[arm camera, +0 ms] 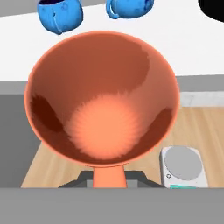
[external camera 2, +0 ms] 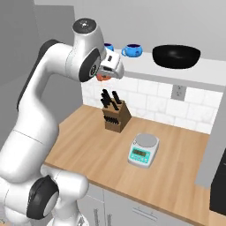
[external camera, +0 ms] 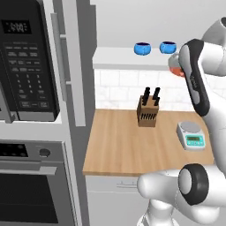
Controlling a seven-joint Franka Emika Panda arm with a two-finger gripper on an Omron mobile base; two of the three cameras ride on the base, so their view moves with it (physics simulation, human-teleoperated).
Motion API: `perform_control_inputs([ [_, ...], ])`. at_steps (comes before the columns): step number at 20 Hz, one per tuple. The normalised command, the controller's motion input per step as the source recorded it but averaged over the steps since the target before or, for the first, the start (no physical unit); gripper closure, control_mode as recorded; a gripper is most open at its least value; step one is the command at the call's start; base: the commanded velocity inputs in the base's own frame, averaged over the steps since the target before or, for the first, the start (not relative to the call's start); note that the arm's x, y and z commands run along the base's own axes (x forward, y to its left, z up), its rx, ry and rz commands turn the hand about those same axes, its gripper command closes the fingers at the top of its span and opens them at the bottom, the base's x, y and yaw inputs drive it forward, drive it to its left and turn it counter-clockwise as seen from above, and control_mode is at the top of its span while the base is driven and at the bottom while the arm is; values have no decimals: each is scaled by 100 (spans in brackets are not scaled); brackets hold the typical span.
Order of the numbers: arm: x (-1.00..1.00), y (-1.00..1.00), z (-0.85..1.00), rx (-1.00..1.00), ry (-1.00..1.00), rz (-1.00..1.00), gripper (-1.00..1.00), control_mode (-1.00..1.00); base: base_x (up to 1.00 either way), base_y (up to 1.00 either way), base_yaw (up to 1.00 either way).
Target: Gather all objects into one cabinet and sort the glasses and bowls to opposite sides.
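My gripper is shut on the stem of the salmon-orange cup, whose wide mouth faces the hand camera. The cup hangs in the air just in front of the cabinet's white floor, at its front edge and partly hidden by my arm. Two bright-blue mugs stand side by side on that floor, a little beyond the cup. In the hand view the mugs sit above the cup's rim on the cabinet floor.
A large black bowl rests on the cabinet floor to the right of the blue mugs. On the wooden counter below stand a knife block and a small kitchen scale. A microwave and an oven fill the left.
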Motion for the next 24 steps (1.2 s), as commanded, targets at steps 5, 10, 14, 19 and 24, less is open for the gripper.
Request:
perform_control_inputs([
  [5,52,25,-12,-8,0,3,100,-100,0,0,0],
  [10,0,30,20,-9,-19,8,100,-100,0,0,0],
  [14,47,28,7,-4,-5,2,100,-100,0,0,0],
  [19,83,7,6,-5,0,1,100,-100,0,0,0],
  [24,54,-19,43,-3,2,3,100,-100,0,0,0],
])
